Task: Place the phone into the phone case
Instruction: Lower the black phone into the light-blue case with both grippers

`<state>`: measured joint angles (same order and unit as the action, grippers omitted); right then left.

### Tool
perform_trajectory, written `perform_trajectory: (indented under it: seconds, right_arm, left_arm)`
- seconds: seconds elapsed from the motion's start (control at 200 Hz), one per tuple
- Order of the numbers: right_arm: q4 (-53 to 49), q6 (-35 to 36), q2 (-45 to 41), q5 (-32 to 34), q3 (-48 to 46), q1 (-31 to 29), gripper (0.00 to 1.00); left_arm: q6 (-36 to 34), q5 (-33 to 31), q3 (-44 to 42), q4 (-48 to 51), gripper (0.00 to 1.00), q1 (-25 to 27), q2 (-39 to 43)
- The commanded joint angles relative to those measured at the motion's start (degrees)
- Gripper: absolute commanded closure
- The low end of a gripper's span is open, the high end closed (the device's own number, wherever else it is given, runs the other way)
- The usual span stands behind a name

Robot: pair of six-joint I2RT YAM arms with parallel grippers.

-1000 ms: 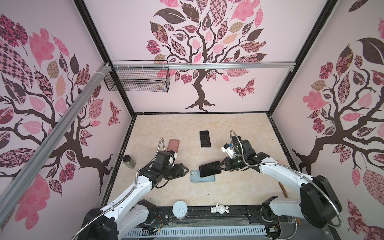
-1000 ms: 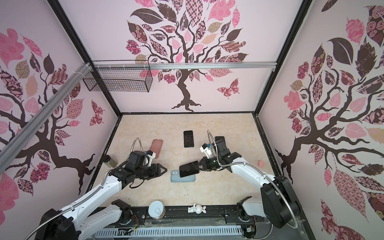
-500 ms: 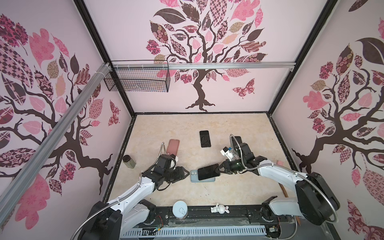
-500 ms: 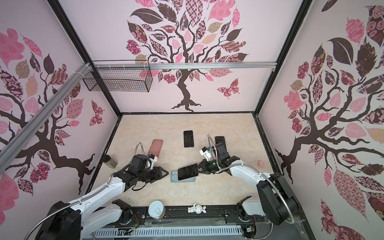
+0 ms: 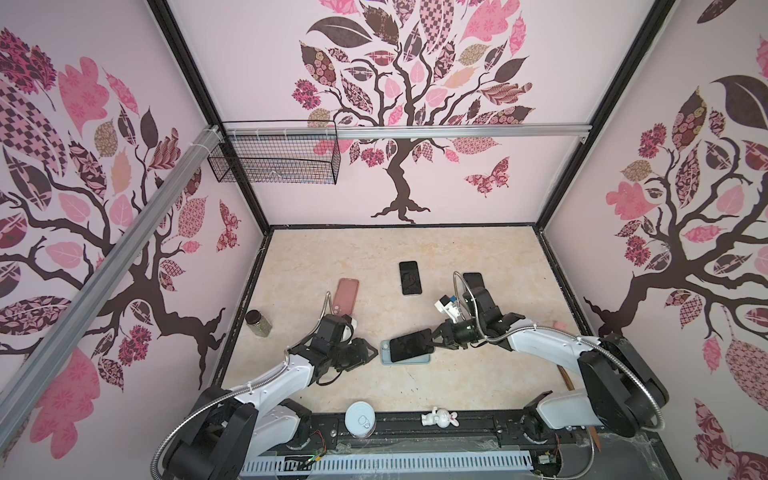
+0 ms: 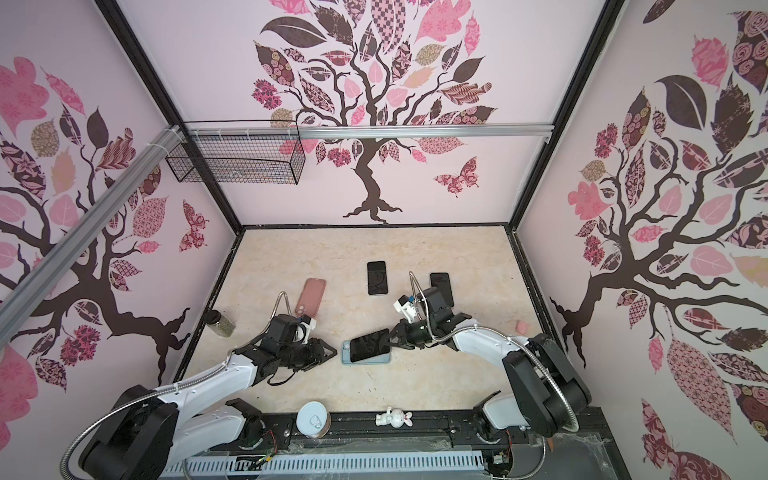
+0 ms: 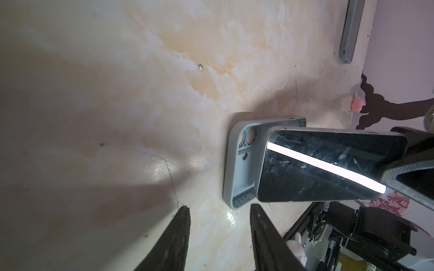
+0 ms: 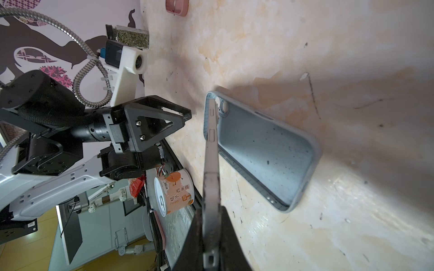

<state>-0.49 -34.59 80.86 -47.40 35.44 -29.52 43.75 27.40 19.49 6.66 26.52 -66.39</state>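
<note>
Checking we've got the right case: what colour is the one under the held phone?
Light blue-grey; the phone case shows best in the right wrist view.

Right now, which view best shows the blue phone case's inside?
Right wrist view: the blue phone case lies open, interior almost whole. Left wrist shows one end, the phone covering the rest; both top views, only its edge.

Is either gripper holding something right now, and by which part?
The right gripper pinches the black-screened slim phone by one short end, tilted over the pale blue phone case. The left gripper holds nothing.
</note>
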Motion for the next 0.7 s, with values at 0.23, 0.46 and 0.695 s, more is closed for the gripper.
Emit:
perform_trajectory:
  seconds: [0.23,0.46,0.695]
  right_arm:
    - [4.16,-1.37,2.21,-1.94,-0.68,-0.87,0.96]
    - [6.62,-2.36,4.99,-2.39,-1.04,-1.75,0.96]
    - [9.94,-4.28,7.07,-2.24,-1.38,-2.43,0.95]
  left_arm:
    - [-0.72,0.19,0.19,-5.14,0.52,1.69,-3.99]
    - [-0.97,0.81,0.61,-6.76,0.54,2.25,-6.95]
    - [-0.33,1.6,0.49,-8.83,0.6,2.66,-8.07]
